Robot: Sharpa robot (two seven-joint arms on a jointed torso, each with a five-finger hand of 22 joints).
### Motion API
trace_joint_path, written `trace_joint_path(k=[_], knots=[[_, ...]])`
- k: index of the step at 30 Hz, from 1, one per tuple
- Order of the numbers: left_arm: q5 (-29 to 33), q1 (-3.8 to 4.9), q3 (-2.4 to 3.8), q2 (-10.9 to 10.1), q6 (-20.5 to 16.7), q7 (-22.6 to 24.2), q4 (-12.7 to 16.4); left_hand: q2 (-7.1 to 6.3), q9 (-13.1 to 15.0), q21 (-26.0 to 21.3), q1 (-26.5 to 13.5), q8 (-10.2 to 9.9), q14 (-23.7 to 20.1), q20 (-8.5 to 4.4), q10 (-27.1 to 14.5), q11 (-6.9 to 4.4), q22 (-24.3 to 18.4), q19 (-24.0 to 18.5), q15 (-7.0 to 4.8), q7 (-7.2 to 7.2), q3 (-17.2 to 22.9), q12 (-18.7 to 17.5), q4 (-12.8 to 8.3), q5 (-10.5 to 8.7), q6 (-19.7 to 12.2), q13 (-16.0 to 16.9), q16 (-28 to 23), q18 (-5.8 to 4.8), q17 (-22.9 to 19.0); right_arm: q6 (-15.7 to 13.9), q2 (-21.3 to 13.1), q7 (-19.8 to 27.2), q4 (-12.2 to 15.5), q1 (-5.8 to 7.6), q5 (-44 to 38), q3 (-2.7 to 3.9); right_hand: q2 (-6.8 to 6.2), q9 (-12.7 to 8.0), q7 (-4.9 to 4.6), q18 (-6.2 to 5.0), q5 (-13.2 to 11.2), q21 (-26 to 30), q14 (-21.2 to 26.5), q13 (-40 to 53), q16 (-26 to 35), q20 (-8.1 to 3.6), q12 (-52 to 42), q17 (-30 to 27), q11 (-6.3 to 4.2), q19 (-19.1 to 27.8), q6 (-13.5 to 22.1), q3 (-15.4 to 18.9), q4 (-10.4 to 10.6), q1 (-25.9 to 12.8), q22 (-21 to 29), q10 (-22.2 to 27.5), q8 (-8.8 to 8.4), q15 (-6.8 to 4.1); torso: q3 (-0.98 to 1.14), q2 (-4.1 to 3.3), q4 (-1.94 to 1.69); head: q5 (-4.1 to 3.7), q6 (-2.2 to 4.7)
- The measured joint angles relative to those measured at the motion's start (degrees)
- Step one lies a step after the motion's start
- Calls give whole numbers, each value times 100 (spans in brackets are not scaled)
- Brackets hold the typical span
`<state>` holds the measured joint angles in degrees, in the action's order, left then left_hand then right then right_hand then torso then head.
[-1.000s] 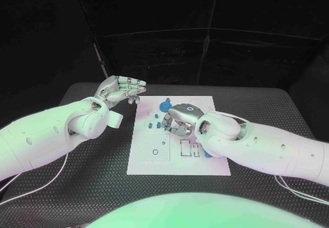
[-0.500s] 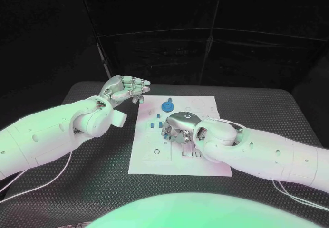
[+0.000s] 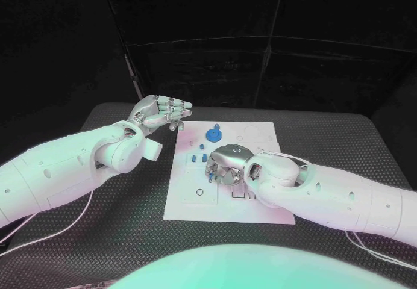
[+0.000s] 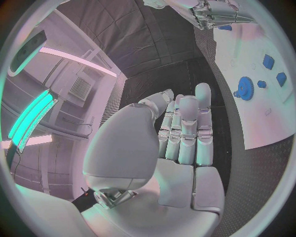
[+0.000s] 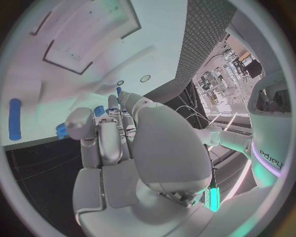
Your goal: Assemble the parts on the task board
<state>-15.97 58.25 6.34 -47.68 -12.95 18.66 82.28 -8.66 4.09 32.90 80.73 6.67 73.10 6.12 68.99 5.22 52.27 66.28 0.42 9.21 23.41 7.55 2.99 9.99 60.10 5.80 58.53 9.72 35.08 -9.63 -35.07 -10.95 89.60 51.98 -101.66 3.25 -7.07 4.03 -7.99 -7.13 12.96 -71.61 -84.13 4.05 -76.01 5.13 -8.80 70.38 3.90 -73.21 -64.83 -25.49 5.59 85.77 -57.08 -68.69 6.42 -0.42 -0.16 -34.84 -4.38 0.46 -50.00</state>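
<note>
The white task board [image 3: 261,208] lies in the middle of the table. A blue gear [image 3: 214,133] sits at its far end, and small blue parts [image 3: 196,158] stand left of centre. My right hand [image 3: 228,166] hangs over the board's middle, just behind the rectangular slots [image 5: 80,44], with its fingers curled downward. In the right wrist view a small blue part [image 5: 98,110] shows pinched between thumb and fingers. A blue peg [image 5: 14,118] lies on the board nearby. My left hand [image 3: 163,111] is raised off the board's far left corner, fingers only slightly bent, holding nothing.
Black textured table [image 3: 113,198] surrounds the board on all sides. The left wrist view shows the gear [image 4: 244,89] and several blue parts [image 4: 274,70] on the board, with my right hand [image 4: 212,12] beyond them. Cables trail at both near corners of the table.
My right hand has moved from beside the small blue parts toward the near side, over the slots. My left hand has stayed about where it was.
</note>
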Motion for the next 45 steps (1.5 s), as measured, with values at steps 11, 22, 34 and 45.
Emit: trace_joint_path(k=[11, 22, 34, 45], knots=[[3, 0, 0, 4, 9, -4, -11, 0, 1, 0, 0, 0, 0, 0, 0, 0, 0, 0, 0, 0, 0, 0, 0, 0, 0, 0, 0, 0, 1, 66, 35, 0, -41, -12, -9, -9, 16, 5, 2, 0, 0, 0, 0, 0, 0, 0, 0, 0, 0, 0, 3, 0, 0, -16, 0, 0, 1, 0, -2, 2, 0, 20, 0], [5, 0, 0, 2, 14, -7, -22, 0, 1, 0, 0, 0, 0, 0, 0, 0, 1, 0, 0, 0, 0, 0, 0, 0, 0, 4, 0, 0, 1, 114, 64, 9, -55, -15, -15, -8, 23, 4, 10, 0, 0, 0, 0, 0, 0, 0, -1, -1, 0, 0, 11, 0, 0, -23, 0, 0, -1, 0, -1, 3, -2, 25, 0], [7, 0, 0, -3, 18, -12, -21, 21, 1, 0, -21, 0, 0, 0, 0, 0, -6, 0, 0, 0, 0, 0, 0, 0, 0, 4, 0, 0, 1, 154, 37, 23, -10, -28, -18, -12, 1, 3, -7, 0, -23, 0, 0, -1, 0, 20, 0, -1, 21, -20, -6, 0, 0, -45, 0, -20, -22, 0, 0, -1, -2, 32, 0], [8, 0, 0, -3, 24, -16, -23, 21, 2, 0, -21, 0, 0, 0, 1, 0, -5, 0, 0, 0, 0, 0, 0, 0, 0, 3, 0, 0, 1, 174, 16, 17, 2, -64, -33, -29, 23, 9, -7, 0, -32, 0, 0, -2, 0, 20, 0, -1, 21, -20, -6, 0, 0, -67, -7, -20, 1, 0, 0, 5, -2, 31, 0]])
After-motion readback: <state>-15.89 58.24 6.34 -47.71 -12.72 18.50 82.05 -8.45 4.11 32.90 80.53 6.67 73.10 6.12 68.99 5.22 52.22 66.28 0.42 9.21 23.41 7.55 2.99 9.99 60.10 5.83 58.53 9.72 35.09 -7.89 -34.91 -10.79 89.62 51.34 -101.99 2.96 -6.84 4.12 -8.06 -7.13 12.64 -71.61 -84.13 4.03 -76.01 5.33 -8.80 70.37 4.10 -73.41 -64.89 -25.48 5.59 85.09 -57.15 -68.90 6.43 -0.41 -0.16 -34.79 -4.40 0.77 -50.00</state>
